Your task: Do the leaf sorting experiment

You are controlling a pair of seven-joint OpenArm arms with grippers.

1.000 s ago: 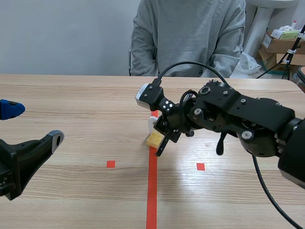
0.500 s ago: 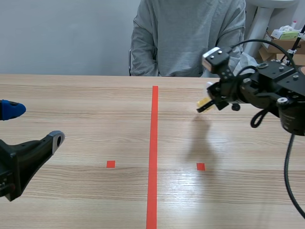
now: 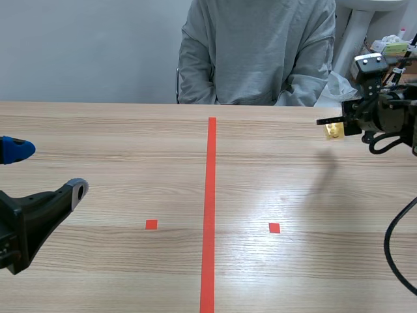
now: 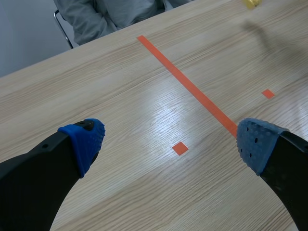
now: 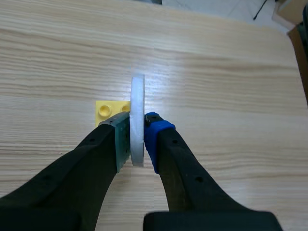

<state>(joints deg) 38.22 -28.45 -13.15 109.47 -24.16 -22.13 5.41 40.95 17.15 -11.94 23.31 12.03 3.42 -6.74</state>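
Note:
A thin white upright piece [image 5: 137, 118] on a small yellow studded brick [image 5: 107, 109] is pinched between the pads of my right gripper [image 5: 138, 132], which is shut on it. In the scene view this yellow-and-white piece [image 3: 333, 130] hangs at the table's far right, held by the right gripper [image 3: 339, 124], and its shadow falls on the wood below. My left gripper [image 4: 171, 144] stands wide open over the near left of the table with nothing between its blue pads. It shows low at the left edge of the scene view [image 3: 45, 171]. From the left wrist the yellow piece [image 4: 251, 3] is only a small spot far ahead.
A person in a grey sweater [image 3: 257, 52] sits across the table, hands out of sight. Cardboard boxes [image 3: 384, 62] stand behind the table's far right corner. An orange-red tape line [image 3: 210, 195] runs down the middle, with a small square on each side.
The right arm lifted the yellow-and-white piece off the centre tape line and carried it right and away to the far right. The left arm has not moved.

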